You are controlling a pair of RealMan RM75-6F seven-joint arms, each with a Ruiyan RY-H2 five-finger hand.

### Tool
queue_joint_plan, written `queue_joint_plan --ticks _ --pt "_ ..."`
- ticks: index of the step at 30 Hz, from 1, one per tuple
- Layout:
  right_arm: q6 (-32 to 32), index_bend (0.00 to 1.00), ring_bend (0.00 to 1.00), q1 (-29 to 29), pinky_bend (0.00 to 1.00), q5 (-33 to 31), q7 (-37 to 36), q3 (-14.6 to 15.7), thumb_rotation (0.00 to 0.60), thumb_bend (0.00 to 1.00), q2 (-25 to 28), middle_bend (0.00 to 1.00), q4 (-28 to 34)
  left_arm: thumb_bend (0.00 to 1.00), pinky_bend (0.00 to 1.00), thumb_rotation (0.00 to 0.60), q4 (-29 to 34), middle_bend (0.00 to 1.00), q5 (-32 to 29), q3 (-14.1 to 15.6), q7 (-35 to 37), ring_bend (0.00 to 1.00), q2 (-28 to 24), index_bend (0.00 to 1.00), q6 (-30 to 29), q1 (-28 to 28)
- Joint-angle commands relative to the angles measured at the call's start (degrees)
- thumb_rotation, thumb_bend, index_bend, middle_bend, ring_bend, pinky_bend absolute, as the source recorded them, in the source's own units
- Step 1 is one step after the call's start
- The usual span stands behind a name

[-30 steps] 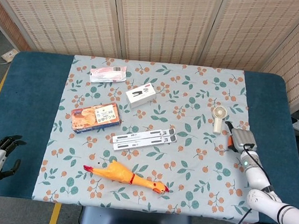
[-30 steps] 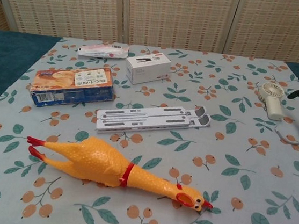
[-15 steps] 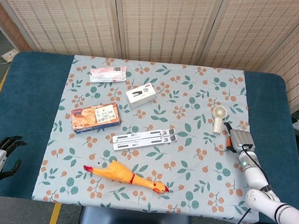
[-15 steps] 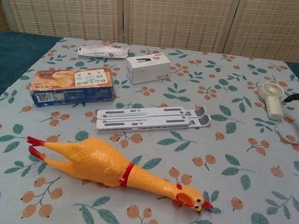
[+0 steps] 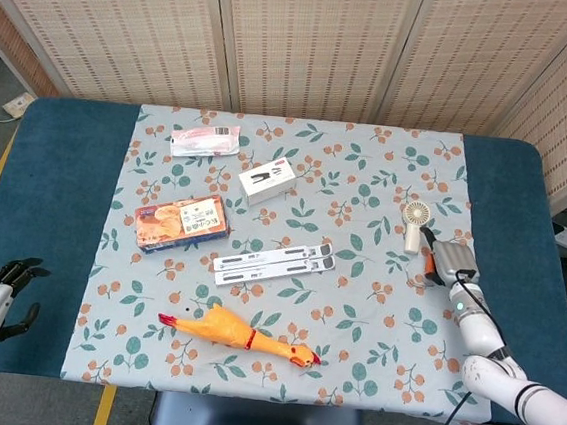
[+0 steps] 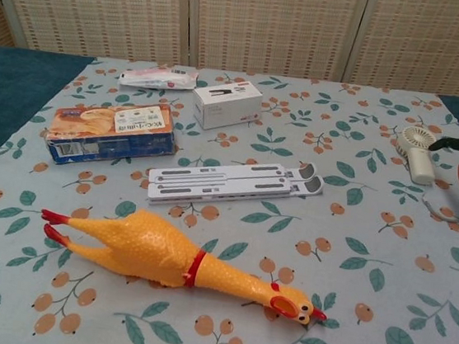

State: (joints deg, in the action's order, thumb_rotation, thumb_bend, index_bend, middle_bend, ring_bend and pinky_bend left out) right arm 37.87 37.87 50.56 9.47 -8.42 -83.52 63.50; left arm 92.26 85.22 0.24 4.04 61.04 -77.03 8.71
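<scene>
A rubber chicken (image 5: 244,335), folded stand (image 5: 272,264), snack box (image 5: 182,222) and white box (image 5: 268,182) lie on the floral cloth (image 5: 354,310).

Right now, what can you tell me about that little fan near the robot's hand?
The handheld fan is small and cream-white, apparently plastic, with a round grilled head and a short straight handle. It lies flat on the floral tablecloth near its right edge. The right hand is close beside the handle, not plainly touching it.

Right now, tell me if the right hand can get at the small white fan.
Probably yes: the right hand sits just beside the small white fan, with only bare tablecloth between them.
</scene>
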Motion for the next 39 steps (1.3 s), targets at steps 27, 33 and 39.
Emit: queue_joint_plan --ticks 27,33,39 --pt "-1.70 0.06 0.70 0.27 0.74 2.18 -3.41 -0.61 0.600 0.91 -1.56 0.88 -3.02 0.47 0.27 0.600 0.49 0.14 0.01 0.11 -0.06 0.13 -0.35 0.25 0.02 -0.07" --pt "-2.21 0.06 0.70 0.35 0.74 2.06 -3.50 -0.50 0.600 0.91 -2.16 0.88 -3.91 0.47 0.27 0.600 0.52 0.14 0.02 0.14 0.10 0.13 -0.43 0.25 0.05 -0.08" --pt "-2.41 0.06 0.70 0.48 0.74 2.06 -3.52 -0.54 0.600 0.91 -2.68 0.88 -4.60 0.47 0.27 0.600 0.61 0.14 -0.20 0.06 0.11 0.13 -0.51 0.25 0.12 -0.08"
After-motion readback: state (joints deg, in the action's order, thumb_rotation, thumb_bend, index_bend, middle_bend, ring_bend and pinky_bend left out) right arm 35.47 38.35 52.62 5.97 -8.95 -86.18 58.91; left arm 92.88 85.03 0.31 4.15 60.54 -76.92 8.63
